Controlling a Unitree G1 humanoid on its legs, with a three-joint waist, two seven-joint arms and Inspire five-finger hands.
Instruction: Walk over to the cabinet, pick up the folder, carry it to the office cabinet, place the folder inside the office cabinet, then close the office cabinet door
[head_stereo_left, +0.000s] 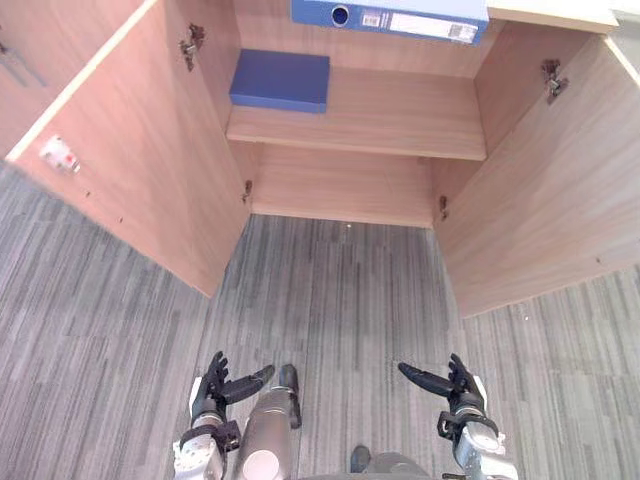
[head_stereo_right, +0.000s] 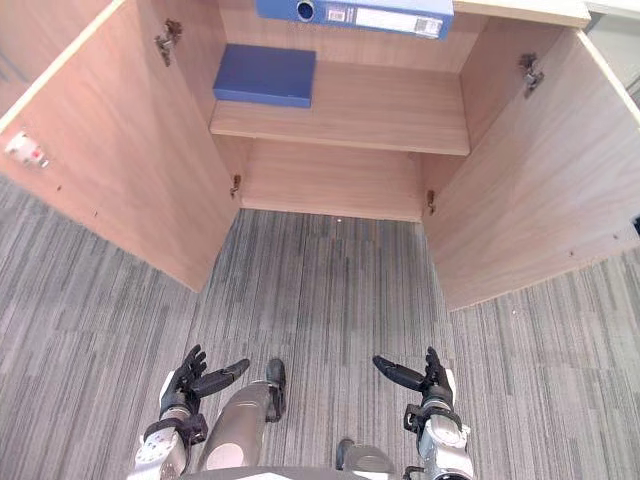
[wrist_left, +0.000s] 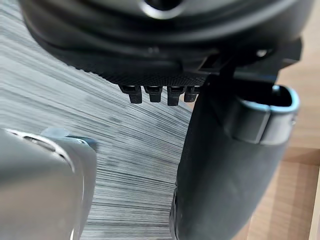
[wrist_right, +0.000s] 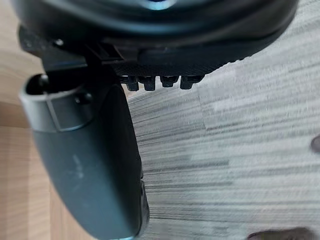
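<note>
A flat blue folder (head_stereo_left: 280, 80) lies on the left part of the shelf (head_stereo_left: 380, 125) inside the open wooden cabinet (head_stereo_left: 345, 185). A blue binder (head_stereo_left: 390, 15) with a white label lies across the cabinet's top edge. My left hand (head_stereo_left: 212, 388) and right hand (head_stereo_left: 455, 385) hang low over the carpet, well short of the cabinet, both open with straight fingers and holding nothing. In the wrist views the left hand (wrist_left: 225, 165) and the right hand (wrist_right: 90, 165) show the thumb over grey carpet with wood beside it.
Both cabinet doors stand wide open: the left door (head_stereo_left: 130, 150) and the right door (head_stereo_left: 560, 190) flank a strip of grey striped carpet (head_stereo_left: 340, 290). The lower compartment under the shelf holds nothing visible.
</note>
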